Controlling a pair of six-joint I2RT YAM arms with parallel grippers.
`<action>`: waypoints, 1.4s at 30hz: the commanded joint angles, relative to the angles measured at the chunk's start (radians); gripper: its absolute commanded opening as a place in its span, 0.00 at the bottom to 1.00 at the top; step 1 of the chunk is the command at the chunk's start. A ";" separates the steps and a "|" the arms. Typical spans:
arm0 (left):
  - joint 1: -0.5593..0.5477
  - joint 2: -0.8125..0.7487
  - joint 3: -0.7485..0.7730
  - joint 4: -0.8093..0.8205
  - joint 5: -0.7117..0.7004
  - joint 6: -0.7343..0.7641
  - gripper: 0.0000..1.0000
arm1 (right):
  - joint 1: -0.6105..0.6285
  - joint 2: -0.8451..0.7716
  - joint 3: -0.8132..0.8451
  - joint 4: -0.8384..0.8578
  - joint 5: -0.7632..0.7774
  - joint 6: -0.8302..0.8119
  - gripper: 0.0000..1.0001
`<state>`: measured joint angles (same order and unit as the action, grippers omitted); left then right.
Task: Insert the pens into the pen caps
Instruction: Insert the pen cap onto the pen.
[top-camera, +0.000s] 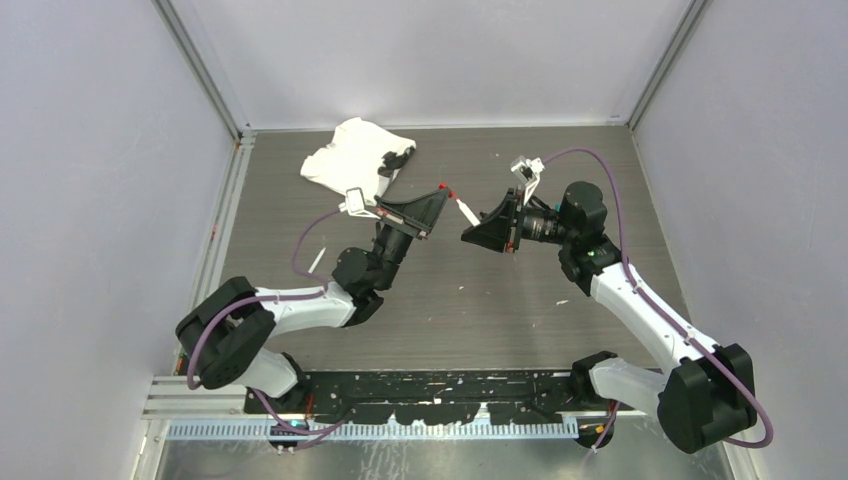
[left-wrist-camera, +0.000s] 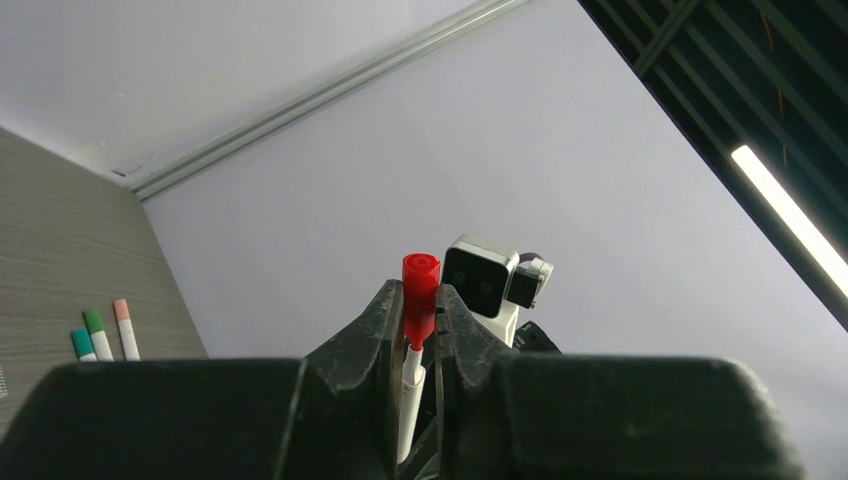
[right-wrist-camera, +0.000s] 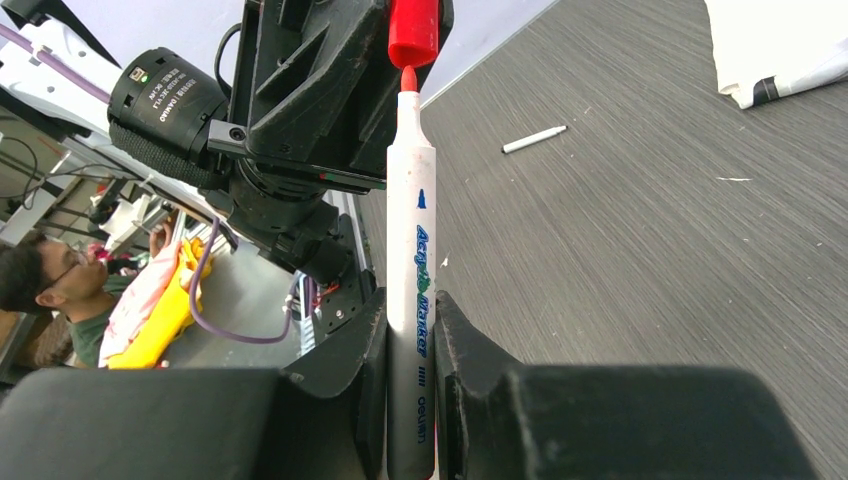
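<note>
Up off the grey table (top-camera: 500, 330) now, both arms raised and angled in toward each other near the middle. Pinching a red cap (left-wrist-camera: 420, 285) in the left gripper (left-wrist-camera: 420, 300) — closed down narrow on its sides, with one end poking out beyond the fingertips. Clamping a white pen (right-wrist-camera: 410, 250) in the right gripper (right-wrist-camera: 410, 315), squeezed snug round the barrel (blue lettering running up its length), most of the barrel standing clear past the fingers. And lined up nicely: pointing the pen's red tip straight at the mouth of the cap, end to end, right at the opening. Hard to call from either wrist view whether touching or a hair short, but clearly not pushed home, with the whole barrel outside the cap. From above, meeting in the small gap between the two grippers. Elsewhere on the table — lying flat beside the left arm, a loose white pen (top-camera: 317, 260), well apart from the action. Back at the far left, a crumpled white cloth (top-camera: 350, 155) with something black at its near edge. Glimpsed in the left wrist view too, resting side by side on the surface: three more pens (left-wrist-camera: 100, 340), topped in teal, green and pink.
</note>
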<state>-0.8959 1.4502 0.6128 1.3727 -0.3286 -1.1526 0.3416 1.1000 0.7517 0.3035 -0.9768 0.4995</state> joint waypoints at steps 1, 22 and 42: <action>-0.005 0.007 0.019 0.051 0.014 -0.005 0.01 | 0.006 -0.024 0.018 -0.002 0.011 -0.019 0.01; -0.005 0.011 0.006 0.043 0.006 0.000 0.01 | 0.007 -0.034 0.021 -0.014 0.008 -0.036 0.01; -0.005 0.013 0.007 0.027 0.028 -0.009 0.01 | 0.007 -0.040 0.020 -0.013 0.022 -0.041 0.01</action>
<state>-0.8967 1.4586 0.6128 1.3724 -0.3130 -1.1706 0.3416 1.0908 0.7517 0.2634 -0.9665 0.4728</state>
